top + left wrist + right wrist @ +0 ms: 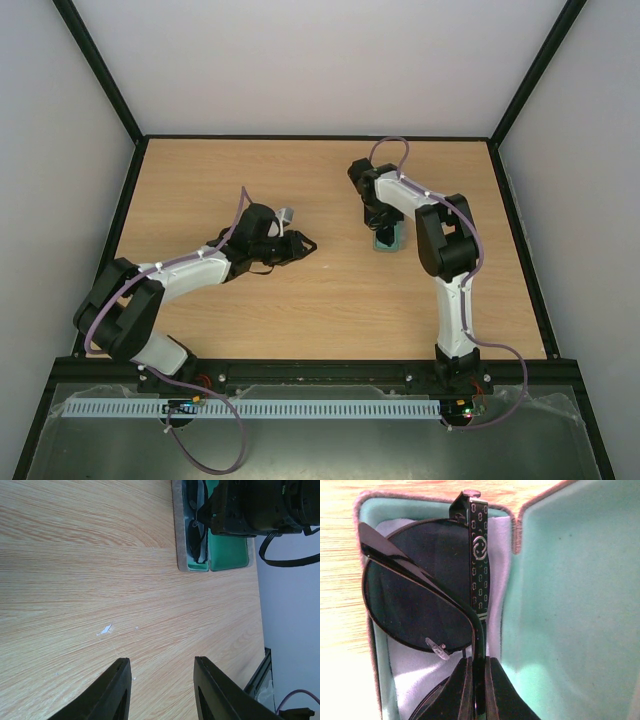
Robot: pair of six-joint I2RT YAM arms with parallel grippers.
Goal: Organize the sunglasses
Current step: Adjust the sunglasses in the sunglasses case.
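Risk: I judge the thin temple may twist, snagging sunglasses (420,590) on case (570,605) rim.
Right fingers (455,692): clamped on that temple.
Left fingers (112,690): parted, empty.

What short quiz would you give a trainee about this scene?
1. True or false: the left gripper holds something.
2. Which part of the dark round-lensed wire sunglasses does the right gripper pinch? A lens; B temple arm; C nose pad.
3. Fill in: the open grey rectangular case has a ____ lining.
Key: 1 false, it is open and empty above the wooden table; 2 B; 3 teal.
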